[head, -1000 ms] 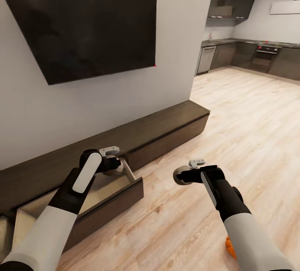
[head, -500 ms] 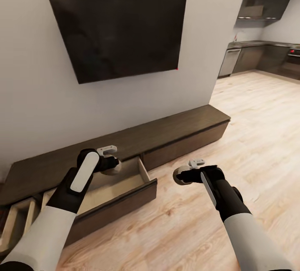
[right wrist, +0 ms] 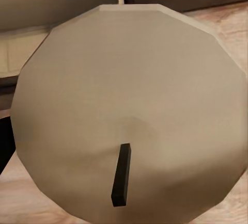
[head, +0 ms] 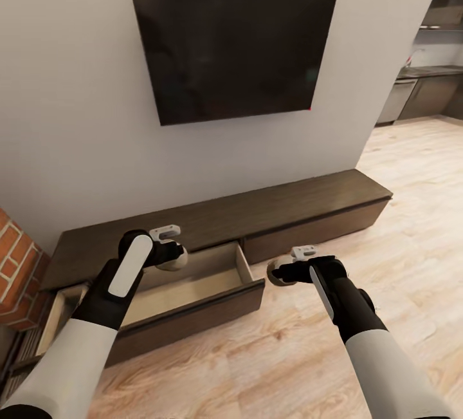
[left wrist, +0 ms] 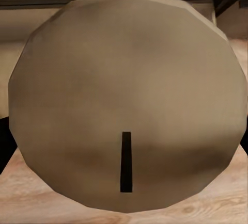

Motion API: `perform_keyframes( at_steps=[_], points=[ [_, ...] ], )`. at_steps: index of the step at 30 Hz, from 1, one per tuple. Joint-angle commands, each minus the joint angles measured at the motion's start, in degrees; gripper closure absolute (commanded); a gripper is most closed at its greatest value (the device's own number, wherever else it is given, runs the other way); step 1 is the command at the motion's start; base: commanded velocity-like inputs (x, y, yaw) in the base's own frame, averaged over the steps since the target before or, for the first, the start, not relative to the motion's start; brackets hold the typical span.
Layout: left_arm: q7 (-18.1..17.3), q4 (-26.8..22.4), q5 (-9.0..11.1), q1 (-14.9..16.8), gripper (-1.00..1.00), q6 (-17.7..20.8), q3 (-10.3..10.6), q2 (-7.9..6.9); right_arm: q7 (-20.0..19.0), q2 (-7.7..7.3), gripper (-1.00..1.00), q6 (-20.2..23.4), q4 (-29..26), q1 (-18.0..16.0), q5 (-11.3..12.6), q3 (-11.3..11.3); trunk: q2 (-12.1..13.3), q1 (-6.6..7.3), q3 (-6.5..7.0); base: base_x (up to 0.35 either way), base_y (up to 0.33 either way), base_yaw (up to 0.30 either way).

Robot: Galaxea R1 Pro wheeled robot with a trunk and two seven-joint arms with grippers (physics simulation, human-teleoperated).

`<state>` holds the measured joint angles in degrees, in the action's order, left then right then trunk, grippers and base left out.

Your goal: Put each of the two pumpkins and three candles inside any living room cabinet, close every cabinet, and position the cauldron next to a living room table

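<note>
Two candles, one clamped in each claw: my left claw holds its candle right over the open drawer of the cabinet, while my right claw holds its candle above the floor, farther out.

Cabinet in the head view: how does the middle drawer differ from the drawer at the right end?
The middle drawer is pulled out of the cabinet toward the robot, while the right drawer sits shut, flush with the cabinet's front. The middle drawer shows its pale wood inside, whereas the right drawer shows just its dark front. Both have the same dark-brown fronts without handles.
</note>
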<state>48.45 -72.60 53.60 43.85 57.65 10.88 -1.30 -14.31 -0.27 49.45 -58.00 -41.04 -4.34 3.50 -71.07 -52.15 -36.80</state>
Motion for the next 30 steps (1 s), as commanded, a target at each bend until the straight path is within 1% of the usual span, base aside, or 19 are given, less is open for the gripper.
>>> perform_keyframes(
  at_steps=[1, 13, 16, 19, 22, 26, 30],
  points=[
    [0.0, 0.0, 0.0, 0.0, 1.0, 0.0, 0.0, 0.03, 0.1, 0.0, 1.0, 0.0, 0.0, 0.0, 0.3, 0.0, 0.0, 0.0, 0.0, 0.0, 0.0, 0.287],
    [0.0, 0.0, 0.0, -0.1, 1.0, -0.1, 0.1, -0.23, 0.1, 0.11, 1.0, 0.0, 0.2, 0.0, 0.4, 0.0, 0.0, 0.0, 0.0, 0.0, 0.0, 0.287],
    [-0.1, 0.1, 0.0, -0.1, 1.0, -0.1, 0.1, -0.22, 0.1, 0.65, 1.0, -0.1, 0.1, 0.0, 0.3, 0.0, 0.0, 0.0, 0.0, 0.0, 0.0, 0.287],
    [-0.1, 0.0, 0.0, -0.1, 1.0, -0.1, 0.1, -0.23, 0.1, 0.83, 1.0, -0.1, 0.1, 0.0, 0.2, 0.0, 0.0, 0.0, 0.0, 0.0, 0.0, 0.287],
    [-0.1, 0.0, 0.0, -0.1, 1.0, -0.1, 0.1, -0.32, 0.1, 0.87, 1.0, -0.1, 0.1, 0.0, 0.2, 0.0, 0.0, 0.0, 0.0, 0.0, 0.0, 0.287],
    [-0.1, 0.2, 0.0, -0.1, 1.0, -0.2, 0.1, -0.05, 0.1, 0.88, 1.0, -0.1, 0.1, 0.0, 0.2, 0.0, 0.0, 0.0, 0.0, 0.0, 0.0, 0.287],
    [-0.1, 0.0, 0.0, -0.1, 1.0, -0.2, 0.1, -0.24, 0.1, 0.88, 1.0, -0.1, 0.1, 0.0, 0.2, 0.0, 0.0, 0.0, 0.0, 0.0, 0.0, 0.287]
  ],
)
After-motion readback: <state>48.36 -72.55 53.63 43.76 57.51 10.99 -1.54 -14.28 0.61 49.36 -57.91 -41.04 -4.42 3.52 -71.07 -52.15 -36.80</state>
